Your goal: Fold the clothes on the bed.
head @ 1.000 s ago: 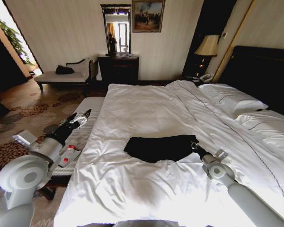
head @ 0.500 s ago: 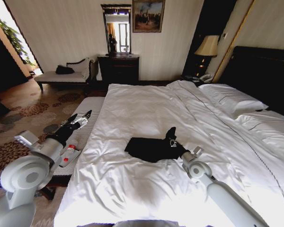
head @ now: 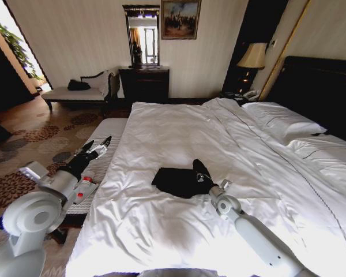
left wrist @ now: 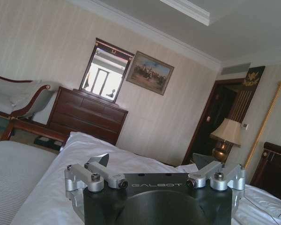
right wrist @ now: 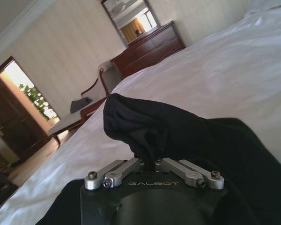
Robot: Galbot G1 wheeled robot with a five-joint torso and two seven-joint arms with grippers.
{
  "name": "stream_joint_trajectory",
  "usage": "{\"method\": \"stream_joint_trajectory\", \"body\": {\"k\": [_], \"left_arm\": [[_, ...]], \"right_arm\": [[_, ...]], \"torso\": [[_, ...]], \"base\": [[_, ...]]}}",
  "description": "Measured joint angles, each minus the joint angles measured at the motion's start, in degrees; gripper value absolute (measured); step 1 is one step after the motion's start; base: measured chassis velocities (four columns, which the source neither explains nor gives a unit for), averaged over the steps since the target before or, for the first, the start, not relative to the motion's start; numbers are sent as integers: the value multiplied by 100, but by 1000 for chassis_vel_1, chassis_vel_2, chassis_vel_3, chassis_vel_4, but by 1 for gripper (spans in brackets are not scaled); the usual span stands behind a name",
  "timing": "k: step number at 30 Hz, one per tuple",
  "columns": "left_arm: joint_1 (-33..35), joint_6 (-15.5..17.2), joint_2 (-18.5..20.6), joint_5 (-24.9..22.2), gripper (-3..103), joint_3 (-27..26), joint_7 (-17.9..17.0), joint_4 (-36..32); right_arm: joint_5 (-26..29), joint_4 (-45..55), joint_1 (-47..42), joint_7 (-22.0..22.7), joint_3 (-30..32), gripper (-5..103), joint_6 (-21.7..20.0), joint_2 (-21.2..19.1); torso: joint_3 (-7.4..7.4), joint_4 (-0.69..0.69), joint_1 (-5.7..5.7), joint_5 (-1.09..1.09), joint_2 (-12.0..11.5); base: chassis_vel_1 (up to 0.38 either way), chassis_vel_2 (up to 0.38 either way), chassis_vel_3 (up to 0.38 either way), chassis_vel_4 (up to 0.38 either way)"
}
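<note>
You see daylight flooding from the doorway (head: 3, 34) at ten o'clock; the duvet (head: 179, 127) glares white, the headboard (head: 320, 92) sinks into shadow, and the head view bends at its edges.

The shirt (head: 176, 180) is all black. It lies on the bed (head: 161, 231), which has white covers. The pillows (head: 282, 121) far on the right are white too. The headboard (head: 317, 86) behind them is very dark, almost black. The right gripper (head: 199, 173) is black with silver bits, and its arm is light grey. The left gripper (head: 98, 145) is black and silver with a red spot beside its arm. The floor (head: 29, 138) on the left is brown with round flower shapes. The dresser (head: 144, 83) far away is dark brown. The wall (head: 81, 40) is cream with thin stripes.
</note>
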Motion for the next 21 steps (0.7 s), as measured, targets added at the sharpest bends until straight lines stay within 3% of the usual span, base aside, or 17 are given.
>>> {"method": "stream_joint_trajectory", "body": {"k": [11,21], "left_arm": [[117,0,23,-13,100,-151,2,-47],[228,0,24,-38,100,-259,2,-114]], "right_arm": [[-83,-319,562,-36,-660,2,-68,270],[5,-563,874,113,-866,2,-167,574]], "torso": [[0,1,0,0,0],[0,0,0,0,0]], "base": [[0,0,0,0],[0,0,0,0]]}}
